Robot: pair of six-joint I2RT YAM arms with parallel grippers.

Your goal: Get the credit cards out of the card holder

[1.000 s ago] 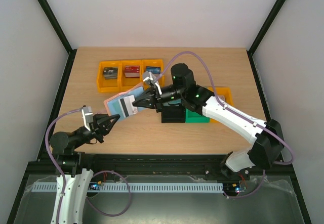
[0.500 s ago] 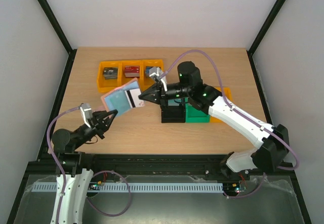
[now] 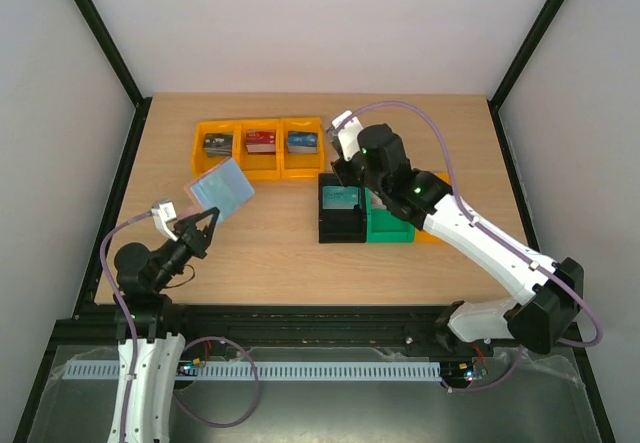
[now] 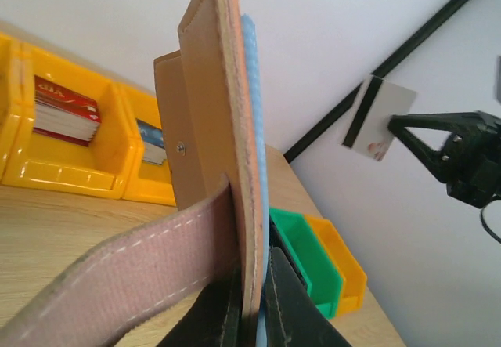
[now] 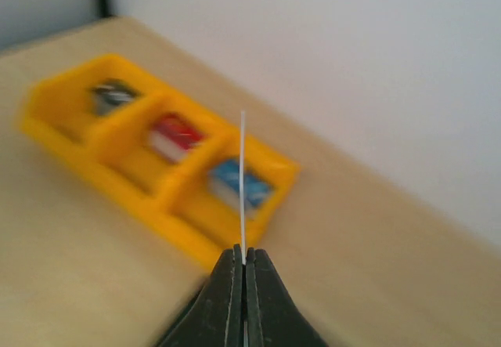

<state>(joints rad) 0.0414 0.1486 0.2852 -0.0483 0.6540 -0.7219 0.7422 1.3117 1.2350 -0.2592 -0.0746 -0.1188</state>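
Left jaws: clamped on the card holder, held above the near-left worktop, pale blue inside showing.
Right jaws: together on a pale credit card, far middle, near the yellow bins, well apart from the holder.

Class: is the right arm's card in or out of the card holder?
Out: the right fingers pinch the card mid-air, apart from the card holder in the left fingers.

The light wooden surface carried a yellow three-compartment plastic bin towards its far left. Right of centre, a black plastic bin and a green plastic bin stood touching side by side, with an orange plastic bin just beside the green one.
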